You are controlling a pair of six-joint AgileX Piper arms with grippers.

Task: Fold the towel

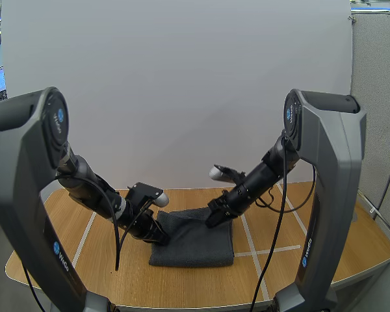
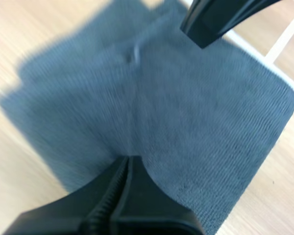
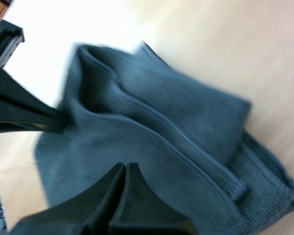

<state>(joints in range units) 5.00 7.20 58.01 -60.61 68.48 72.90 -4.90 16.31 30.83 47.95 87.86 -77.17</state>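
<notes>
Wooden tabletop, grey towel lying folded at its middle, both pincers on it.
High: left pincer at the towel's left edge, right pincer at its far right edge. Left wrist: own fingers pressed together, tips in the cloth. Right wrist: left pincer shut, its tip on the towel near the left edge. Right fingers are closed as one wedge against the cloth; they don't grip it.

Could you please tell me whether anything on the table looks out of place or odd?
Nothing is spilled or damaged. The dark grey terry towel on the wooden table is rucked into ridges where the left gripper and right gripper touch it.
</notes>
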